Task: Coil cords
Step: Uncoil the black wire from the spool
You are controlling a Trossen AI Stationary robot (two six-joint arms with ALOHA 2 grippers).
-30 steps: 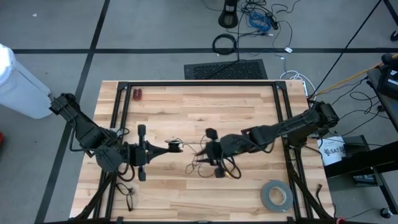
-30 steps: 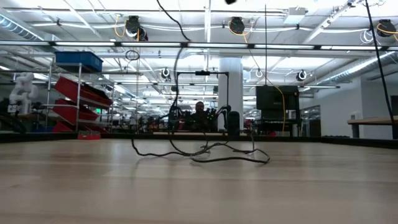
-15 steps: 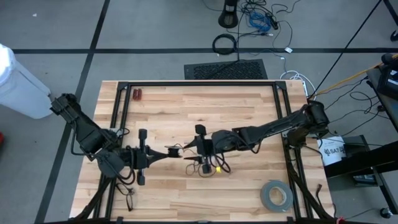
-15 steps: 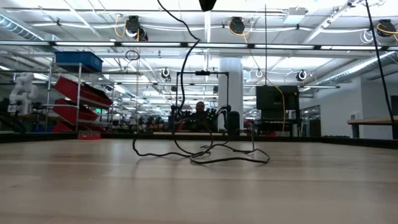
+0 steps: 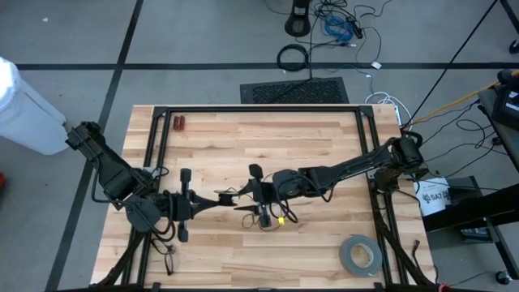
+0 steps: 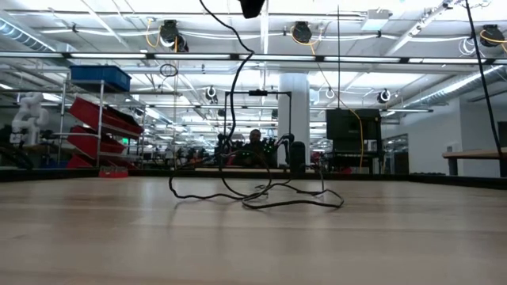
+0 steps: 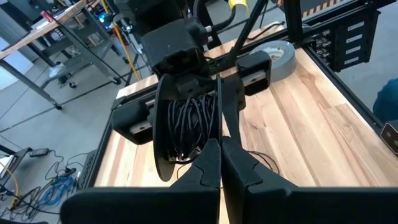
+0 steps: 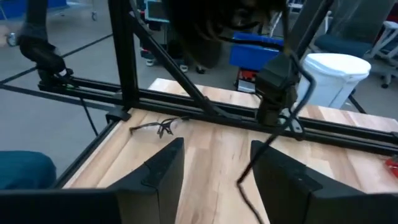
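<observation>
The right gripper has moved left across the desk and has opened partway since a second ago; it holds nothing now. It looks like it let go of a strand to reach for more. The left gripper stays shut on the cord, whose small wound bundle sits at its tips. Loose strands lie on the desk just right of it. Both arms stretch high toward the middle, tips almost meeting.
</observation>
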